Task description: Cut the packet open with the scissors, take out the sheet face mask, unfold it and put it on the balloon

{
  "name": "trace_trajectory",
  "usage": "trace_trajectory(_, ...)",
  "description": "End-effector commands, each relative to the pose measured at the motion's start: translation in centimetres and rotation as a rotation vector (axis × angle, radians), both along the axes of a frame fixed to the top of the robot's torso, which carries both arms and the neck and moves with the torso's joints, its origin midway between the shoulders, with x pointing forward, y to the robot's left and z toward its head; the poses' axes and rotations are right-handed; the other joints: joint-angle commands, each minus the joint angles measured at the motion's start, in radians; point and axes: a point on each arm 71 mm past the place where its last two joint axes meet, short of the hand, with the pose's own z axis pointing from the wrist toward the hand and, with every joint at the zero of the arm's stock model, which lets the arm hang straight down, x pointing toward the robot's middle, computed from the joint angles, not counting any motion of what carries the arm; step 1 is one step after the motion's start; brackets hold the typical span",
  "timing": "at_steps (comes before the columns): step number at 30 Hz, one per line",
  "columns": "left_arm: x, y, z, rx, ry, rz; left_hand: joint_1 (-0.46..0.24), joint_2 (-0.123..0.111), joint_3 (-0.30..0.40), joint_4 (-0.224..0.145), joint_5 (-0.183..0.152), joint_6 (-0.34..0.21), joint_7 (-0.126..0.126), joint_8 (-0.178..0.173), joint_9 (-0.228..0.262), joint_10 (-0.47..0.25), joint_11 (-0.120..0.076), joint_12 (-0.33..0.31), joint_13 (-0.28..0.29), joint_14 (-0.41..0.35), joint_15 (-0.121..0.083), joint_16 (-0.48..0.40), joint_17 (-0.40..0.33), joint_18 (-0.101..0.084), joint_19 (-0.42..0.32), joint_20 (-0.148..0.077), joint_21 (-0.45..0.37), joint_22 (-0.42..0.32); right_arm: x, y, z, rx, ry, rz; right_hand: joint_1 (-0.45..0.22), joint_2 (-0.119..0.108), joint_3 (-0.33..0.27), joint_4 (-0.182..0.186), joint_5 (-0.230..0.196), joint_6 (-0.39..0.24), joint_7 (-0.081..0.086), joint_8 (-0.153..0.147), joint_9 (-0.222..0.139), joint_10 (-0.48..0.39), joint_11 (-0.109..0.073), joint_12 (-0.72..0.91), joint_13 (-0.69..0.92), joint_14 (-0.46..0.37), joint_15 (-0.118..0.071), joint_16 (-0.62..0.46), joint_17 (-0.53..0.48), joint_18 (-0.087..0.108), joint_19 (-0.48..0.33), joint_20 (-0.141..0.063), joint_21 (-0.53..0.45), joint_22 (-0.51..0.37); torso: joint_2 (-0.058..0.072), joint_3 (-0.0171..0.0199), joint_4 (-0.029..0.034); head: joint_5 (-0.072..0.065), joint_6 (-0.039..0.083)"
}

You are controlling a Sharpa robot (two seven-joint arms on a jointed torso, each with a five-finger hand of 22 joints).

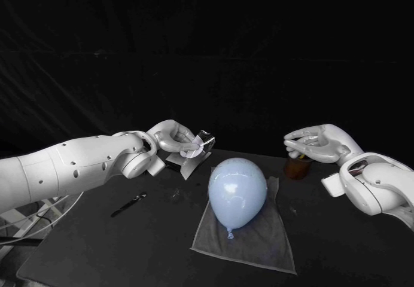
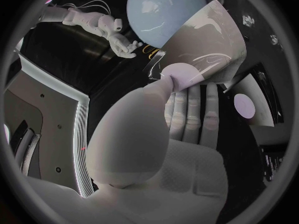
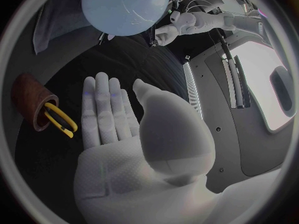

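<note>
— Where is the packet (image 1: 193, 156) held?
— It is pinched between the left hand's (image 1: 171, 137) thumb and fingers. The right hand (image 1: 312, 143) is spread, empty; the scissors (image 3: 61, 120) are stood in a cup (image 3: 28, 97) beside and below its fingers.
— What is risked?
— The packet could be dropped from so thin a pinch. The balloon (image 1: 237, 191) is laid on a towel (image 1: 259, 239) between both hands' fingers, with black table (image 1: 103, 251) around.

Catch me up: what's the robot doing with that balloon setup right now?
The left hand holds the packet up off the table, just beside the pale blue balloon, which lies on a grey cloth. The right hand is empty, with its fingers stretched out, and hangs above the brown cup. The yellow-handled scissors sit in that cup, so the cutting doesn't seem to have started yet.
</note>
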Motion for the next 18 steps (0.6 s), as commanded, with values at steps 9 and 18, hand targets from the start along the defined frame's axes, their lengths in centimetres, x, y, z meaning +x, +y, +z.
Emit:
trace_trajectory(9, 1.3, -3.3, 2.0, -0.305, -0.128, 0.005, -0.022, -0.002, 0.032, -0.032, 0.003, -0.003, 0.008, 0.000, 0.049, 0.007, 0.005, -0.016, 0.000, -0.004, 0.010, -0.018, 0.003, 0.001, -0.020, 0.005, -0.002, -0.001, -0.2, 2.9, 2.6, 0.045, 0.058, 0.066, 0.000, 0.000, -0.006, 0.013, 0.002, 0.021, -0.017, 0.000, -0.006, 0.081, -0.026, 0.028, 0.033, 0.072, -0.029, 0.048, 0.045, 0.008, 0.064, -0.030, 0.035, 0.014, -0.001, -0.0004, -0.0006, -0.061, 0.057)
trace_trajectory(18, 2.8, -6.4, 2.9, -0.342, -0.218, 0.008, -0.024, -0.002, 0.035, -0.036, 0.003, -0.004, 0.008, -0.001, 0.051, 0.007, 0.005, -0.019, 0.000, -0.005, 0.011, -0.022, 0.003, 0.002, -0.023, 0.006, -0.003, -0.001, 0.0, 6.1, 3.7, 0.054, 0.103, 0.085, -0.014, -0.002, -0.038, 0.014, 0.011, 0.045, -0.037, -0.009, -0.011, 0.136, -0.057, 0.154, 0.172, 0.114, -0.060, 0.226, 0.178, 0.006, 0.130, -0.065, 0.098, 0.048, 0.000, 0.0008, -0.0015, -0.086, 0.080)
